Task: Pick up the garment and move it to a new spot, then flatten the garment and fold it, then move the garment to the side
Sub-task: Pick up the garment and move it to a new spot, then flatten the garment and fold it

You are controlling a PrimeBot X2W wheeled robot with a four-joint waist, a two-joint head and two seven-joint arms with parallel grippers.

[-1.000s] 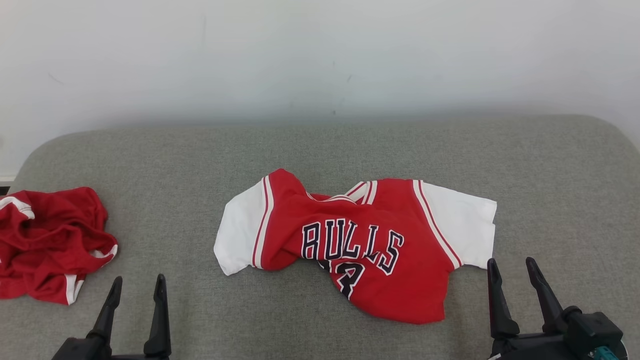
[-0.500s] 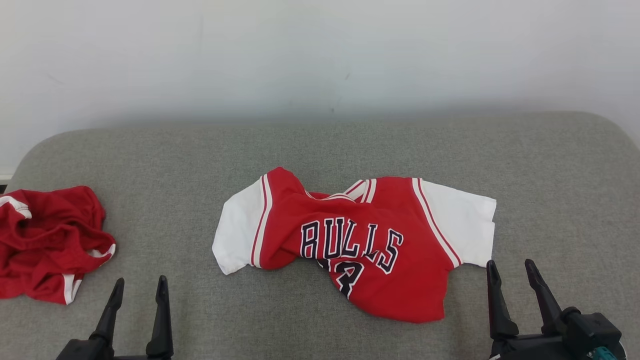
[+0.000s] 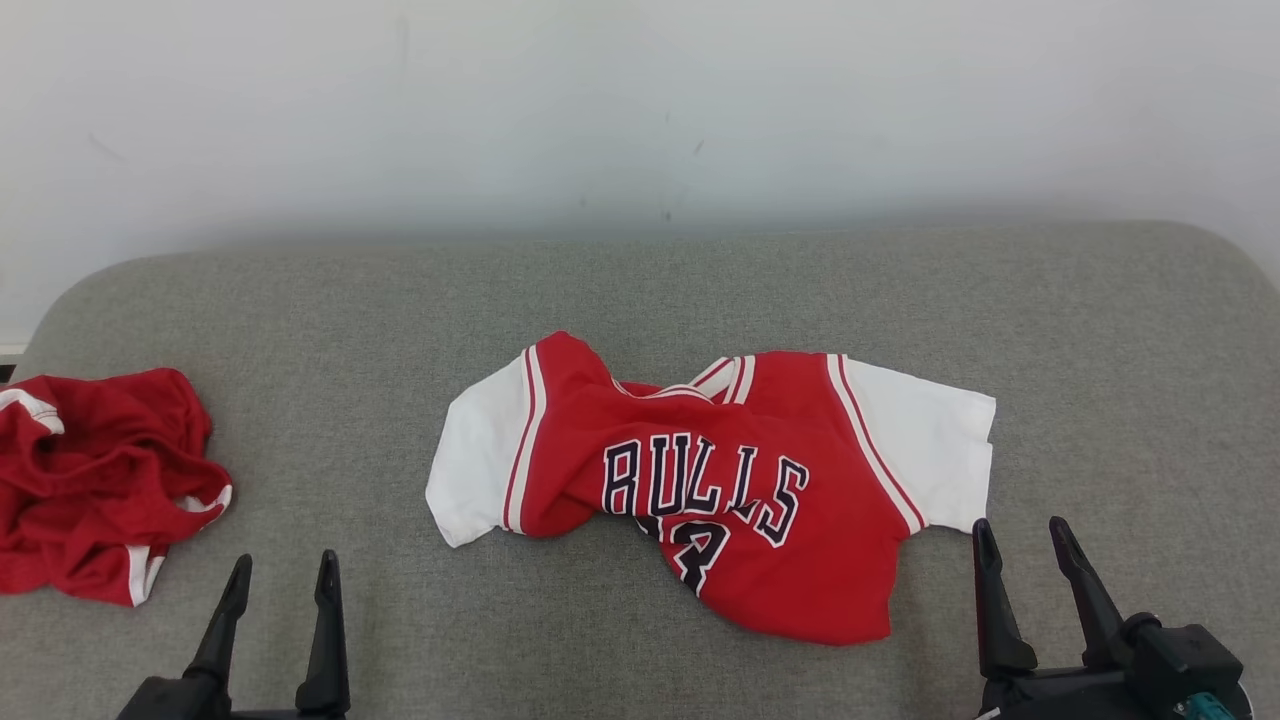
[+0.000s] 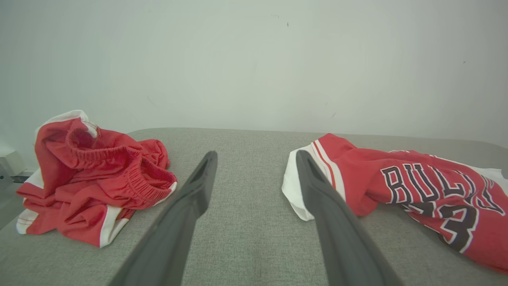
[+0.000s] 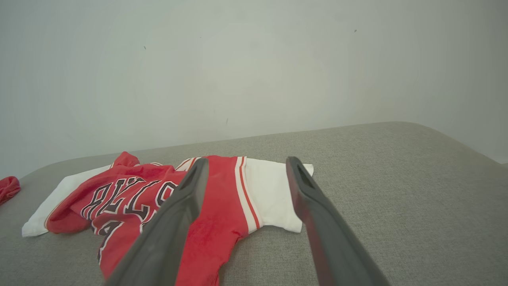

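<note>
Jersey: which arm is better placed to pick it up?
Right, probably. The right gripper is open, tips beside the white sleeve of the jersey; the left gripper, also open, sits nearer the red shorts, bare cushion between.

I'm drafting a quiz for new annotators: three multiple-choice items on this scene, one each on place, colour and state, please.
1. Where on the grey fabric surface do the crumpled red shorts lie? A) far left B) centre C) far right
2. What colour are the sleeves of the red BULLS jersey? A) black B) white C) grey
3. How are the left gripper and right gripper? A) both open, empty B) both shut C) gripping the jersey
Key: 1A, at the head view's left edge; 2B, white panels flank the red body; 3A, fingers spread, touching nothing.
</note>
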